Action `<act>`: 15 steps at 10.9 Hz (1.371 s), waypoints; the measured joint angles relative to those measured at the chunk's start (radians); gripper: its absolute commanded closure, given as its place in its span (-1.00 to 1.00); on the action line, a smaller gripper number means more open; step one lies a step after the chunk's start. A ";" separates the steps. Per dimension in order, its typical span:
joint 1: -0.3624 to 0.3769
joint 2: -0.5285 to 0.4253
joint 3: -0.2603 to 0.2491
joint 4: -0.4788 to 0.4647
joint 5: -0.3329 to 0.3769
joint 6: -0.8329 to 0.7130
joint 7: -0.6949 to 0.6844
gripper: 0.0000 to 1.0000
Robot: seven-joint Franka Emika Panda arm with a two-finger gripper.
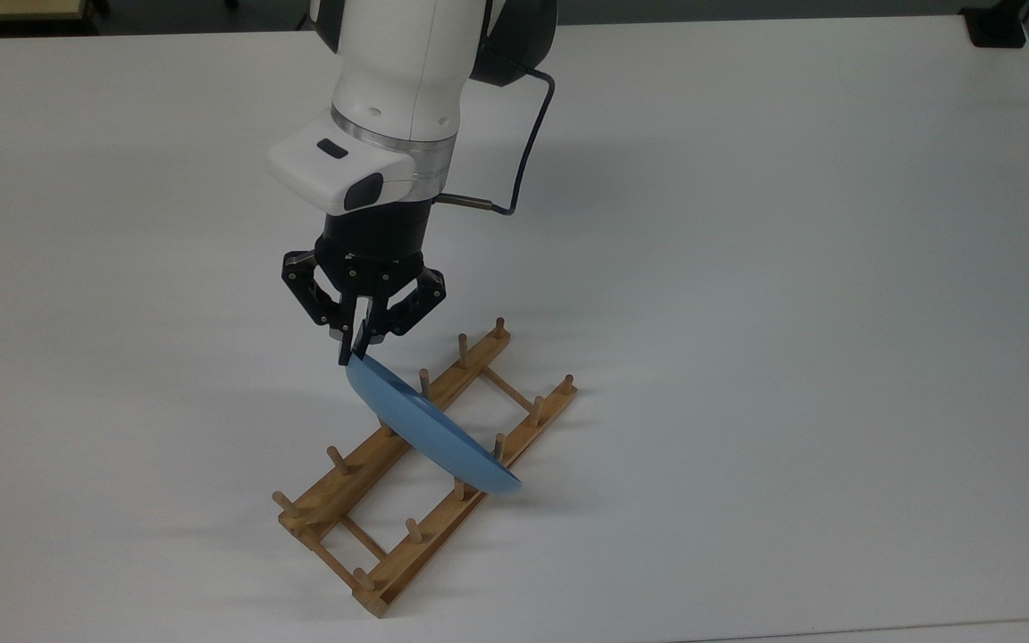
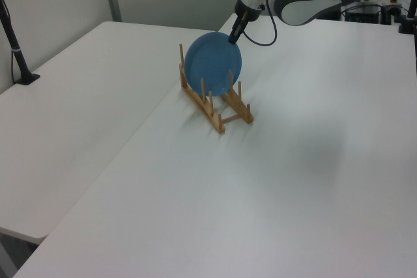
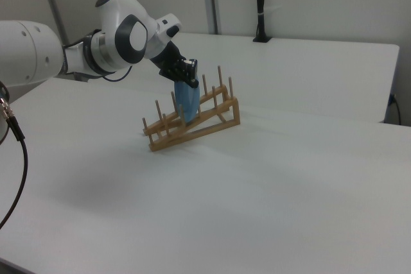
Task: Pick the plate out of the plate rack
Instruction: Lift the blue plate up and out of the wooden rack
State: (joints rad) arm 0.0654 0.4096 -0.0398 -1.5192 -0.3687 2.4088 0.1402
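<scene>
While the end effector (image 1: 355, 350) pinches the light-blue plate (image 1: 430, 432) by its top rim, your plate stands between the plate rack (image 1: 416, 482) pegs, directly beneath.

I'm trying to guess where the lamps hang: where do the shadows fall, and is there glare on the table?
Top view: soft, faint shadows lie to the top view's left of the rack and claw; the table is evenly bright, without hot spots. Left view: a dim smudge of shadow right of the rack. Right view: a faint grey patch on the table before the rack, plate dull, no glare.
</scene>
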 measured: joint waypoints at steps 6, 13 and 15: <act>-0.001 -0.048 -0.006 0.040 0.000 0.001 0.000 1.00; -0.001 -0.112 -0.010 0.039 0.156 -0.223 -0.051 1.00; -0.001 -0.123 -0.011 0.038 0.270 -0.372 -0.183 1.00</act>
State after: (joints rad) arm 0.0644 0.2868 -0.0503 -1.4813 -0.0988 2.0368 -0.0430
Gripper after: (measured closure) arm 0.952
